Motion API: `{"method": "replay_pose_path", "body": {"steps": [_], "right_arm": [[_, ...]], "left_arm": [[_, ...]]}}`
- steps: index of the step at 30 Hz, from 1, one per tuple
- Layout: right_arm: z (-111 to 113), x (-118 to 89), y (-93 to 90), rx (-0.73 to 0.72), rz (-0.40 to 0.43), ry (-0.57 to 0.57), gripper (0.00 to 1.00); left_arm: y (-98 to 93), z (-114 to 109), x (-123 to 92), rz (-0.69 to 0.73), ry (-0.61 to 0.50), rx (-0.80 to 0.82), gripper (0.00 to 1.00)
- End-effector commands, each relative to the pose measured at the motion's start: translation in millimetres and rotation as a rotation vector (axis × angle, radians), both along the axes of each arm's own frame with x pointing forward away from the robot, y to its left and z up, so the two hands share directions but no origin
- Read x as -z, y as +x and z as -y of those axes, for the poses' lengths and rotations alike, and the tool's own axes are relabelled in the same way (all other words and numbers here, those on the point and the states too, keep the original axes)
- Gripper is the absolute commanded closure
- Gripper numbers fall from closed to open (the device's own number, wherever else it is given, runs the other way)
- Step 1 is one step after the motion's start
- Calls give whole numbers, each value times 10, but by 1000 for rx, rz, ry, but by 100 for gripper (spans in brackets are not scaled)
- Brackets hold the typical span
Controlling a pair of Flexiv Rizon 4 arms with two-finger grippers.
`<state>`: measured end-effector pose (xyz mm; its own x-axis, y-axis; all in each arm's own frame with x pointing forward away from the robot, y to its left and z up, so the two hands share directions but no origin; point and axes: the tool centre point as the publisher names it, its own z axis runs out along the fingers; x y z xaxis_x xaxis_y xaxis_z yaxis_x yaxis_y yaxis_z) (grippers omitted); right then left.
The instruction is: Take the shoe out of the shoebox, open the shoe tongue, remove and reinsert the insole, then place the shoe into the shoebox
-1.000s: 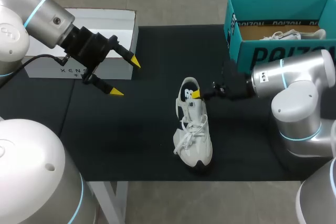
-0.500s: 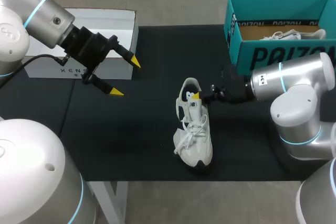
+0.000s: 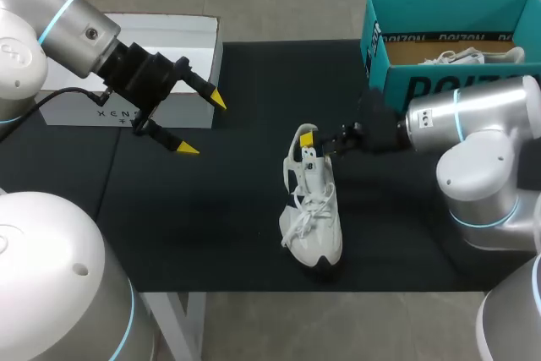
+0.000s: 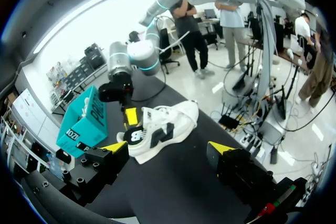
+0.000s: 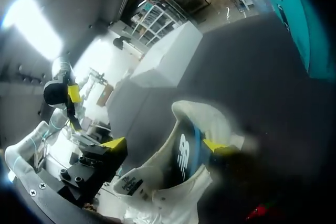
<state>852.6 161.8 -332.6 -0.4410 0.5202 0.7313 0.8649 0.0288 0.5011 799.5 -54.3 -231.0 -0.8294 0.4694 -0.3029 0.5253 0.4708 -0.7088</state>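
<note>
While the white shoe (image 3: 313,226) stands upright with laces loose, the right gripper (image 5: 165,145), fingers spread, has shifted heelward; the left gripper (image 3: 203,124) is likewise spread.

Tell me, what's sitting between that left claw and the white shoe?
Nothing: only bare black table top lies between the left gripper and the shoe, as the head view shows.

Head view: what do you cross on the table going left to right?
White box → left claw → white shoe → teal shoebox
</note>
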Motion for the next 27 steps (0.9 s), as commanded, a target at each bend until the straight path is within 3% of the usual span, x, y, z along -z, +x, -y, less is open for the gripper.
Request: {"method": "replay_pose_path", "body": {"steps": [1,9,19,22,27], "right_arm": [[45,-72,27,11,16,-11,0],[221,-248,142,83,24,-108,0],[138,-468,144,226,-106,-531,0],[106,-532,142,236,-97,-636,0],[94,-581,140,264,-154,-726,0]], "left_arm": [[2,-1,-2,0,3,1,0],[2,-1,-2,0,3,1,0],[2,-1,-2,0,3,1,0],[2,-1,-2,0,3,1,0],[2,-1,-2,0,3,1,0]]}}
